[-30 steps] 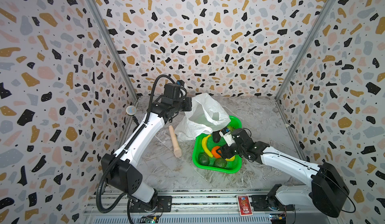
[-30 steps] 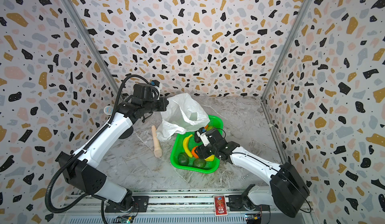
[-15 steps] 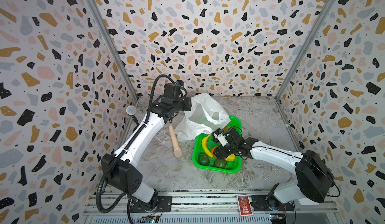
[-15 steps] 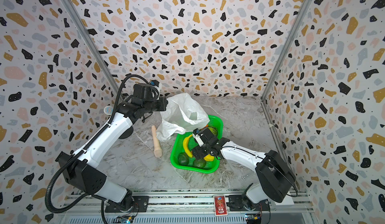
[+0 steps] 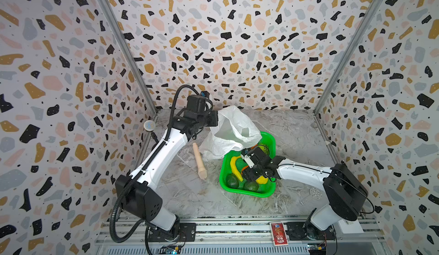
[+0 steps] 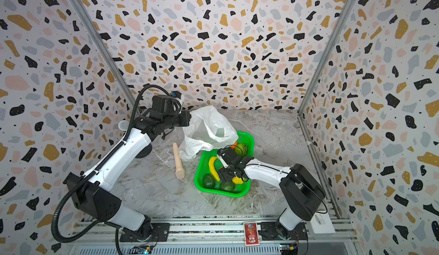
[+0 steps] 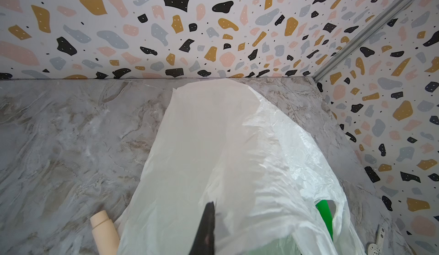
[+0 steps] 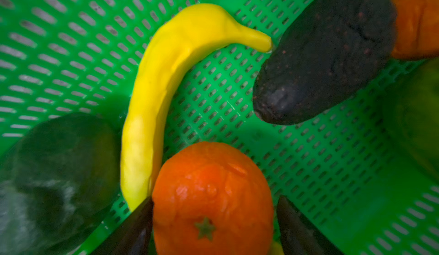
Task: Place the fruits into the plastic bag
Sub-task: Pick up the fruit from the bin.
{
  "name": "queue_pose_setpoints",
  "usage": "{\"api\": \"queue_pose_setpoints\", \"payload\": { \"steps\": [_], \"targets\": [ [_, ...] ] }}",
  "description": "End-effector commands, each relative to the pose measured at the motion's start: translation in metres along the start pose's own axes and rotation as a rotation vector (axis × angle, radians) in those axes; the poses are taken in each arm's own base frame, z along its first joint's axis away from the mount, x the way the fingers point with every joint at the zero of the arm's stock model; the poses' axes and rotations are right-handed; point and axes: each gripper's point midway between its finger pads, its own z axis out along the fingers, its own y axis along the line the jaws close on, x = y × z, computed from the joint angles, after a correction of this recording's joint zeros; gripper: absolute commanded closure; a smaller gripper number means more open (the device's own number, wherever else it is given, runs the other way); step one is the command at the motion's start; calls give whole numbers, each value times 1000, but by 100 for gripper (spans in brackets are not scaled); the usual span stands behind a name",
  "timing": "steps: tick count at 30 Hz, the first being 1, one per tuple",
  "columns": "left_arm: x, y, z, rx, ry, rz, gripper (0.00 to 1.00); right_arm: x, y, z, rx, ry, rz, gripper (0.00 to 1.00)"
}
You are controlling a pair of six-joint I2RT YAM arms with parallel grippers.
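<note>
My left gripper [image 5: 215, 121] is shut on the upper edge of the plastic bag [image 5: 234, 130], holding it up above the table; its dark finger [image 7: 207, 220] is pressed against the white film of the plastic bag [image 7: 225, 147]. My right gripper [image 8: 215, 200] is down in the green basket [image 5: 269, 138], open, with an orange [image 8: 211, 194] between its fingers. One finger [image 8: 140, 223] touches the orange and a thin gap shows at the other. Beside it lie a banana [image 8: 161, 87], a dark avocado [image 8: 327, 52] and a green avocado [image 8: 64, 161]. A lemon [image 5: 261, 179] lies by the gripper.
A beige wooden stick [image 5: 199, 160] lies on the marble table left of the basket, close to the bag's lower edge. A light green fruit [image 5: 264, 148] and a second orange [image 6: 234, 144] sit at the basket's far end, partly under the bag. Patterned walls close in three sides.
My right gripper has moved a little left and lower in the basket, down around the orange. The left arm and the bag have not moved.
</note>
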Motion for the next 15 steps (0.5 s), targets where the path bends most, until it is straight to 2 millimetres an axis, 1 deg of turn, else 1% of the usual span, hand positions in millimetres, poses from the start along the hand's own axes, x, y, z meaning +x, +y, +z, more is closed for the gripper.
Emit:
{"api": "queue_pose_setpoints", "payload": {
  "steps": [1, 3, 4, 6, 9, 10, 12, 15],
  "targets": [
    [-4, 4, -1, -8, -23, 2, 100, 5, -11, 2, 79, 49, -9, 20],
    [-4, 3, -1, -6, -22, 1, 100, 3, -10, 5, 80, 52, -17, 20],
    [-4, 4, -1, -8, -22, -1, 100, 1, -9, 8, 79, 51, -20, 22],
    [-4, 4, -2, -8, -24, 2, 100, -1, -7, 11, 69, 48, -22, 28],
    [-2, 4, -1, -8, -19, 1, 100, -9, -1, 9, 40, 21, -21, 42],
    [-1, 4, 0, -8, -17, -2, 100, -13, 1, 5, 25, 0, -19, 47],
    [0, 4, 1, -7, -14, -7, 100, -23, 5, -7, 4, -59, -13, 52],
    [2, 5, 3, -5, -13, -16, 100, -37, 4, -33, -4, -181, 3, 52]
  ]
}}
